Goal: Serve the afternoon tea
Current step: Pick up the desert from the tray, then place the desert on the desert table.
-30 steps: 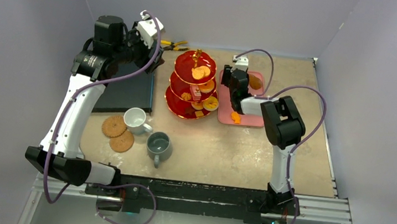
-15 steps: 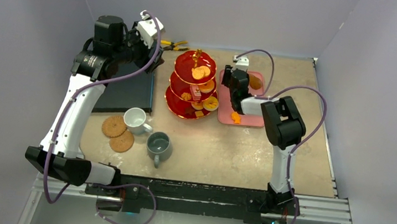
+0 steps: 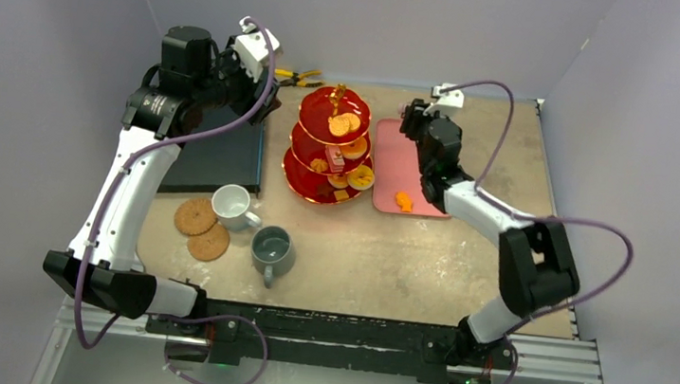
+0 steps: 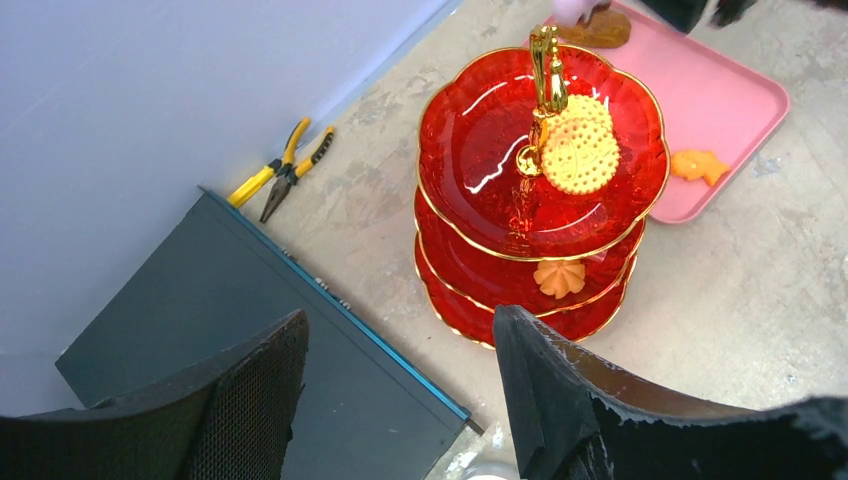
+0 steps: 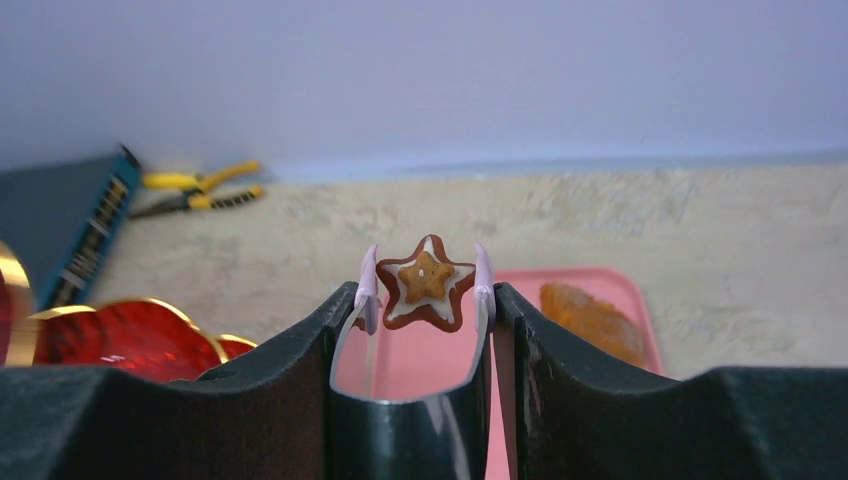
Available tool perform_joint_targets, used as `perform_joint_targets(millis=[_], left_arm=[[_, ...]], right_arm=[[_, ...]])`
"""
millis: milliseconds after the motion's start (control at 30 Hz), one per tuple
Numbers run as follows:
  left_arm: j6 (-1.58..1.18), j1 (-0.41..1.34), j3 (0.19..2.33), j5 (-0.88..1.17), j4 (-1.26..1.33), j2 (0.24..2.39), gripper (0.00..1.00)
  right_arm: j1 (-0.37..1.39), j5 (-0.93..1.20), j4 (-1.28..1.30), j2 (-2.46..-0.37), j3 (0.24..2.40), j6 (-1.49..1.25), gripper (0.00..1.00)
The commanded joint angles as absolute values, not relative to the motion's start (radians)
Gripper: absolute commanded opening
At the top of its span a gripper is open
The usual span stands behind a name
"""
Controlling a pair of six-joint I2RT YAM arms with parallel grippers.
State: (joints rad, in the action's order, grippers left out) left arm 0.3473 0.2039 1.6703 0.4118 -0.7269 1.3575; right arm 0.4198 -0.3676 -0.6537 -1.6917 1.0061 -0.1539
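Note:
The red three-tier stand (image 3: 332, 143) with its gold handle holds several orange biscuits; it also shows in the left wrist view (image 4: 540, 160). My right gripper (image 3: 417, 122) hovers over the back of the pink tray (image 3: 394, 164). It is shut on dark tongs (image 5: 410, 420), whose lilac tips clamp a brown star biscuit (image 5: 426, 282) with white icing. An orange biscuit (image 3: 403, 201) and a brown pastry (image 5: 595, 320) lie on the tray. My left gripper (image 4: 400, 330) is open and empty, high over the dark slab (image 3: 216, 155). The white mug (image 3: 232, 204), grey mug (image 3: 272, 250) and two cork coasters (image 3: 201, 228) sit front left.
Yellow-handled pliers (image 3: 296, 78) lie by the back wall, left of the stand. The dark slab fills the table's back left. Grey walls close in the back and both sides. The right arm's elbow (image 3: 539, 261) hangs over the table's right side.
My right gripper has risen and moved back and right from the tray's left part, carrying the star biscuit in the tongs; its elbow swung out to the right. The left arm has not moved.

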Motion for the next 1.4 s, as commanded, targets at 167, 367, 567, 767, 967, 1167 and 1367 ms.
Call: perform_joint_targets(millis=[167,367,567,767,967,1167,1367], left_arm=[[0.279,0.199,1.686,0.419,-0.684,1.359,0.66],[0.274,0.199,1.685,0.402,-0.691,1.349,0.66],[0.267,0.199,1.68,0.402,-0.692,1.333,0.66],[0.257,0.2,1.676,0.406,-0.685,1.333,0.66],[0.237,0.2,1.68,0.401,-0.679,1.336,0.69],[0.243,0.199,1.678,0.373,-0.68,1.327,0.72],[0.247,0.2,1.675,0.365,-0.675,1.324,0.73]], right_arm=[[0.518,-0.358,-0.458,-1.338,1.018,-0.096,0.4],[0.61,-0.32,-0.388,-1.322,1.129,-0.072,0.41],[0.617,-0.255,-0.392,-1.394,1.196,-0.075,0.41],[0.62,-0.213,-0.409,-1.446,1.227,-0.063,0.42],[0.628,-0.185,-0.419,-1.469,1.236,-0.063,0.47],[0.632,-0.169,-0.423,-1.477,1.234,-0.067,0.55],[0.632,-0.176,-0.424,-1.461,1.235,-0.063,0.6]])
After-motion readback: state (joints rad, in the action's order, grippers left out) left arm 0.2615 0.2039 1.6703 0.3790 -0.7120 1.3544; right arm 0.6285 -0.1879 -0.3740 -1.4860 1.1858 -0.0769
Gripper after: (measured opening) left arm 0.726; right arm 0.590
